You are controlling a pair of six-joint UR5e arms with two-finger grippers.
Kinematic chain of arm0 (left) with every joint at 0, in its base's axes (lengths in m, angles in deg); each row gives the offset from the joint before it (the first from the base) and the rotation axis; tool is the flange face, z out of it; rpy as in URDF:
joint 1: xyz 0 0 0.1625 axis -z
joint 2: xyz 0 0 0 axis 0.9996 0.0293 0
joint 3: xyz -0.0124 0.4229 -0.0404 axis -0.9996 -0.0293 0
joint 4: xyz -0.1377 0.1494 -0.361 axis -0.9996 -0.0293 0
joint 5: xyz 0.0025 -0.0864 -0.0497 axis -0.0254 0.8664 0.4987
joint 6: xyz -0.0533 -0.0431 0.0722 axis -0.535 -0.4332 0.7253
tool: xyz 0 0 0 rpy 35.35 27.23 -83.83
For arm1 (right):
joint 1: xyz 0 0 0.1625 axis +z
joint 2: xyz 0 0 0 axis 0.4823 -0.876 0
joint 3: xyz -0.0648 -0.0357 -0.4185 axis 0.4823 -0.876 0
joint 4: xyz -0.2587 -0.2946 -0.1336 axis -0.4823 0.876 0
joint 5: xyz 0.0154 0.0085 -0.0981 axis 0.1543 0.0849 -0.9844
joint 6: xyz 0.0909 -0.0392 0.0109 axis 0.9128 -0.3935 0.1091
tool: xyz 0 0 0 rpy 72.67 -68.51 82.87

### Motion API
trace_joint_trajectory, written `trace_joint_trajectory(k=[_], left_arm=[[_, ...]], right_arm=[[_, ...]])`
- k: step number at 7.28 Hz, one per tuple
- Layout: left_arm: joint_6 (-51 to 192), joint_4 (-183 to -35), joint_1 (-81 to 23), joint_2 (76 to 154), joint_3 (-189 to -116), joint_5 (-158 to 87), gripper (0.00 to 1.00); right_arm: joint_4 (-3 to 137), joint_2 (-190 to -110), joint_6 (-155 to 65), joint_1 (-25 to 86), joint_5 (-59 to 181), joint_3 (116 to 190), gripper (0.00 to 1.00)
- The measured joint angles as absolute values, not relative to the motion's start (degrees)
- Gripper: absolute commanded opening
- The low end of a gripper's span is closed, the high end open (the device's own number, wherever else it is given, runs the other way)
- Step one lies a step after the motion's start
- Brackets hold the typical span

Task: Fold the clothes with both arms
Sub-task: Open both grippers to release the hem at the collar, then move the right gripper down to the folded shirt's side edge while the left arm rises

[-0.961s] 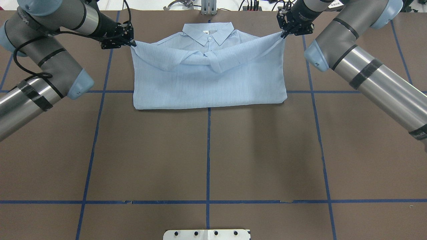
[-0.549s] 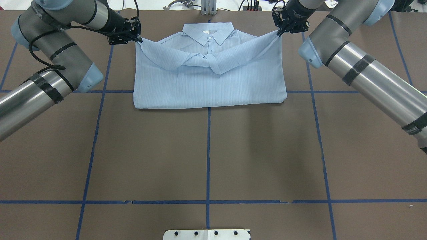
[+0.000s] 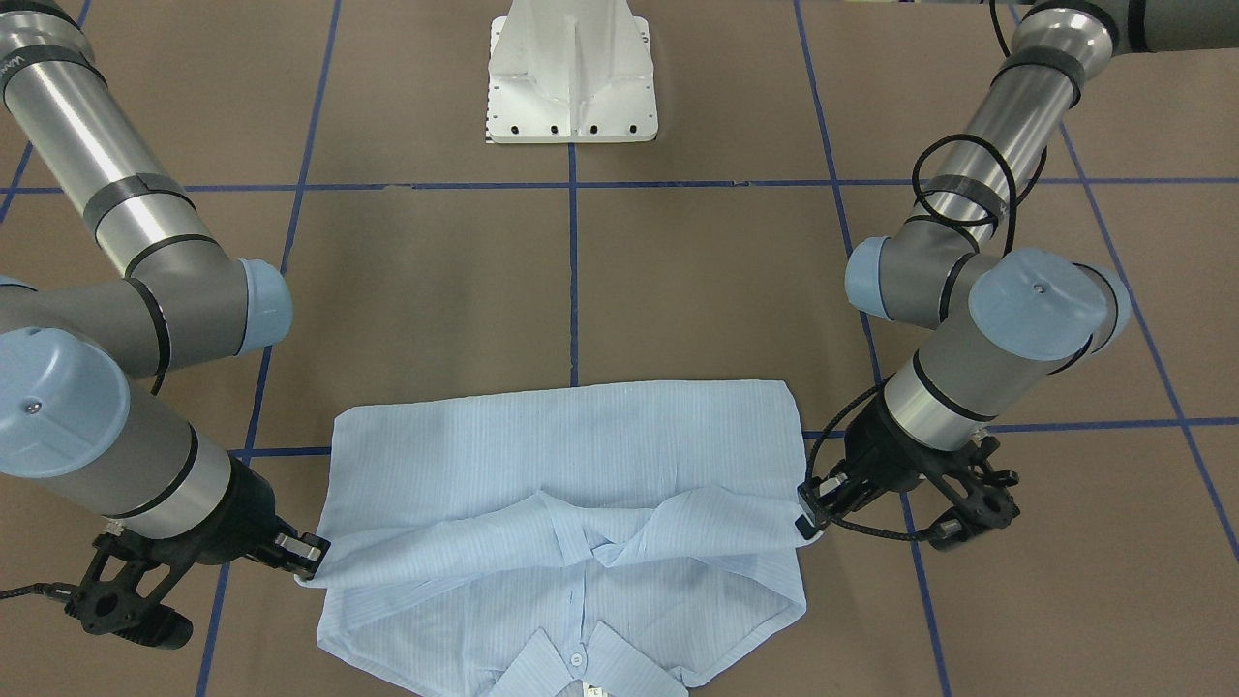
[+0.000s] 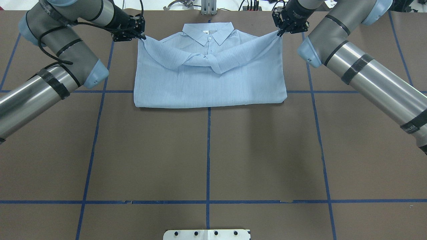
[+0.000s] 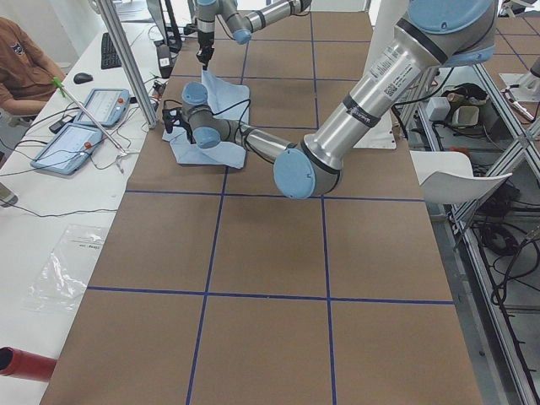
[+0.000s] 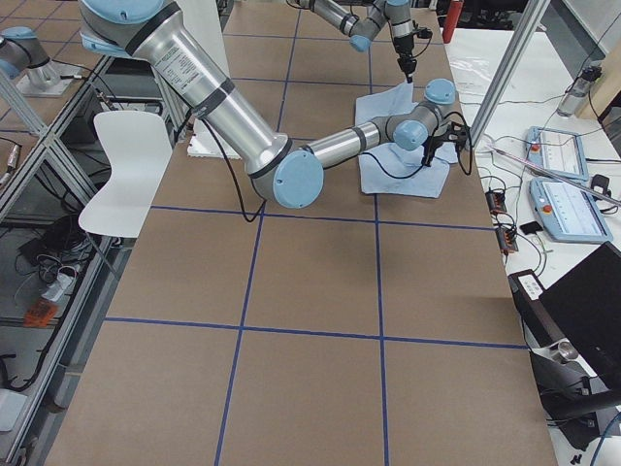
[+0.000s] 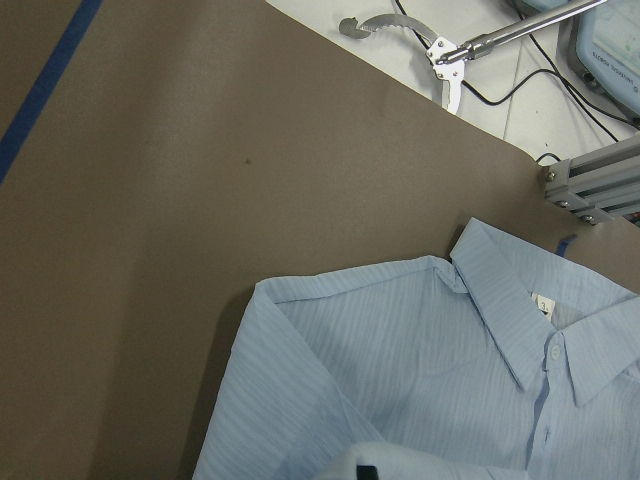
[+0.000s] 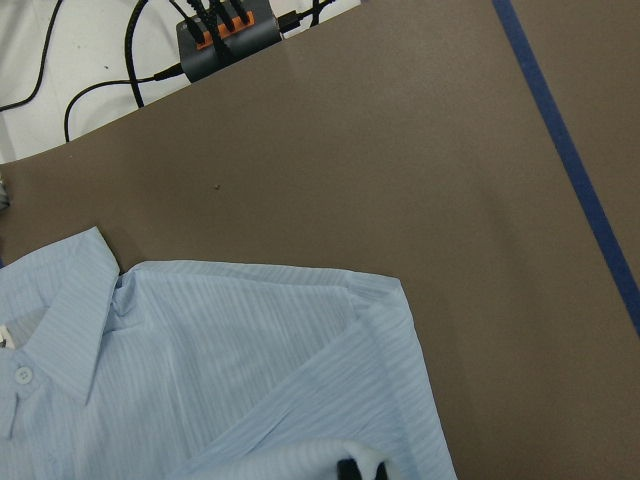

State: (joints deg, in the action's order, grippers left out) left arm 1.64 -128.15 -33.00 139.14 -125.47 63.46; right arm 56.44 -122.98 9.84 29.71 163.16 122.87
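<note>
I have the shirt (image 4: 210,83) spread on the brown desk (image 4: 206,156), buttoned front up, and I take its collar (image 4: 207,34) as my reference. The left gripper (image 4: 141,36) sits on the collar's robot-left side, about level with it. Its jaws are clenched on a corner of the shirt's top layer, and the cloth there is lifted off the layer beneath and drawn to a point. The right gripper (image 4: 279,32) mirrors it on the collar's other side, jaws likewise grasping the opposite corner, which rises to a peak. Between the two held corners the fabric sags, and the loose hem droops just beneath the collar's button (image 4: 210,38). The shirt's folded edge lies straight on the robot's side of the collar. Each wrist camera looks down on the collar and a shoulder lying flat on the desk, with a scrap of pinched cloth at the bottom of its view. The white pedestal base (image 3: 571,77) stands well apart from the collar, beyond that folded edge.
</note>
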Motion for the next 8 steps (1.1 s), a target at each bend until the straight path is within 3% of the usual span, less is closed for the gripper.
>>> trace_joint_trajectory(k=[4, 5, 6, 7, 8], left_arm=[[1.53, -128.20, -32.78, 139.77, -123.15, 62.36, 0.00], [1.50, -128.20, -32.78, 139.84, -123.08, 62.26, 0.00], [1.48, -128.20, -32.78, 139.91, -123.06, 62.22, 0.50], [1.47, -128.20, -32.77, 139.97, -123.04, 62.21, 0.98], [1.47, -128.20, -32.77, 139.98, -123.05, 62.09, 0.99]], right_arm=[[56.41, -122.43, 8.95, 29.73, 162.14, 120.76, 0.00], [56.37, -122.35, 8.75, 29.72, 162.07, 120.79, 0.30], [56.09, -122.30, 8.72, 29.68, 162.02, 120.96, 0.99], [55.49, -122.37, 8.72, 29.45, 161.38, 121.08, 1.00], [54.24, -122.91, 8.63, 28.89, 159.78, 121.14, 1.00]])
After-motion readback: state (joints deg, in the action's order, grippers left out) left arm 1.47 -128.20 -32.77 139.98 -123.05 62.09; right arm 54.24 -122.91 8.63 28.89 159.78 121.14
